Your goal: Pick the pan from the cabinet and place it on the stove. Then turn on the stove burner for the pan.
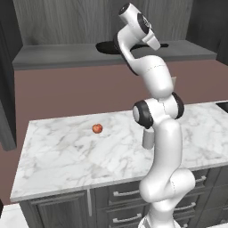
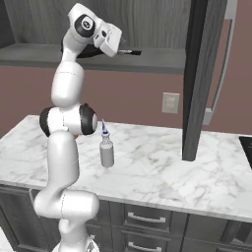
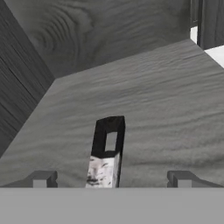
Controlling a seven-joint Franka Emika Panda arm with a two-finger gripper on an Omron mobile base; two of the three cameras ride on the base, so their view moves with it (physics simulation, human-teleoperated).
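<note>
Currently spread wide and holding nothing: gripper [image 3: 112,179], fingertips [image 3: 43,178] to either side of the pan handle [image 3: 106,151]. Directly ahead, between the jaws: handle end, long axis running away along the view. In base views, pan [image 1: 107,46] on cabinet [image 1: 67,55] shelf, handle [image 2: 132,51] pointing toward the right open door [image 2: 199,78].

Inventory: one pan [image 1: 107,46] on the open cabinet [image 1: 67,55] shelf; one small red fruit [image 1: 97,128] and one pale squeeze bottle [image 2: 106,150] on one marble counter [image 1: 67,156]; one wall outlet [image 2: 170,103]; two open cabinet doors [image 2: 197,78]; several drawers [image 2: 147,216] below.
</note>
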